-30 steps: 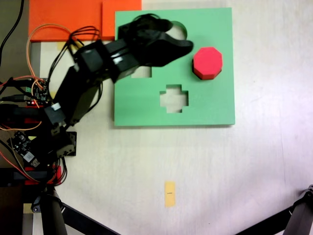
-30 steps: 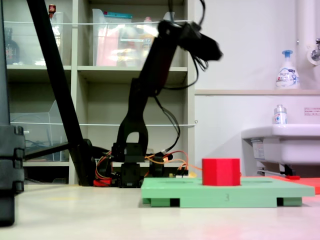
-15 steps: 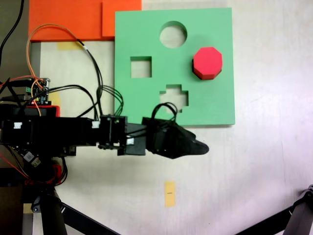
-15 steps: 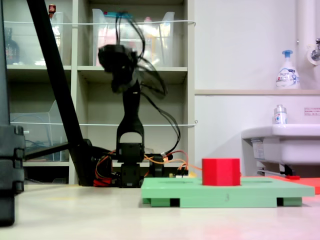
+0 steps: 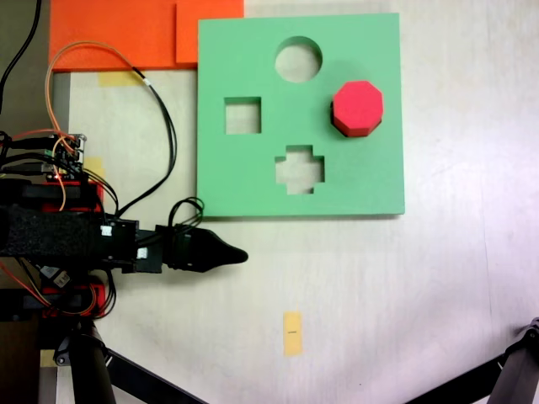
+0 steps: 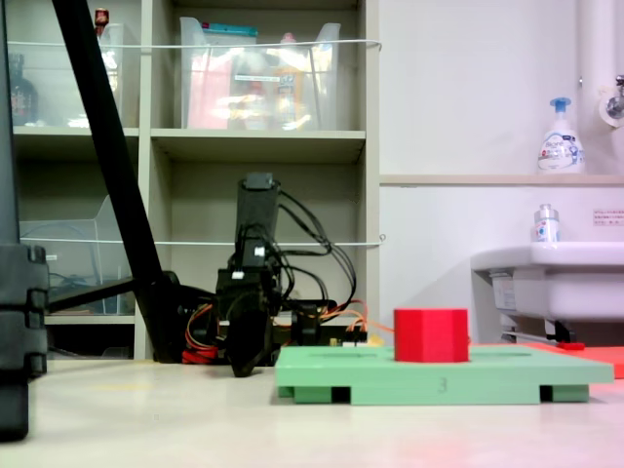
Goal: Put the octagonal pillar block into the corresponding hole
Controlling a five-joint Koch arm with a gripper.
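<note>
A pale table [image 5: 438,278] carries a green foam board [image 5: 244,181]; shelving [image 6: 263,146] with clear bins and a white sink [image 6: 551,278] are seen behind it in the second exterior view. The octagonal pillar block [image 5: 358,107], bright red with an eight-sided top, is seated in the corresponding hole near the board's edge on the first exterior view's right, standing proud of it. The tool [image 5: 227,254] is folded low, off the board, its jaws brought together to a point.

A lab corner — shelving [image 6: 258,141] with plastic bins [image 6: 263,83], loose wiring [image 5: 109,76], a sink [image 6: 546,278] and soap bottle [image 6: 560,136].
</note>
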